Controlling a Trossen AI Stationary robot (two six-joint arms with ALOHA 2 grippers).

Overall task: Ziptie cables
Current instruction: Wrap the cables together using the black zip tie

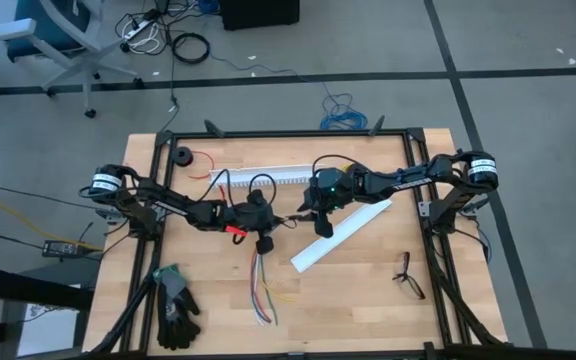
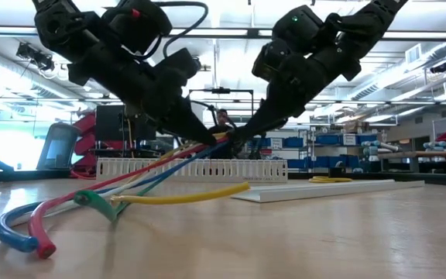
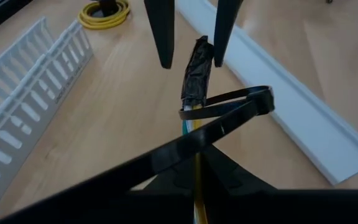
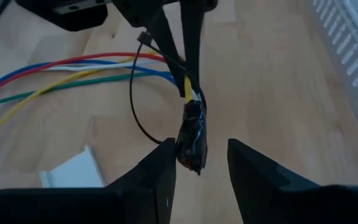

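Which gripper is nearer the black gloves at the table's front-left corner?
Left. The left gripper works mid-table, holding the cables diagonally up from the gloves. The right gripper sits farther along, beside the white channel.

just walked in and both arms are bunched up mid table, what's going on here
The two arms are zip-tying a bundle of coloured cables. The left gripper holds the bundle near its black-taped end, raised off the table. A black ziptie is looped around the bundle by the tape. The right gripper is open, its fingers either side of the taped end.
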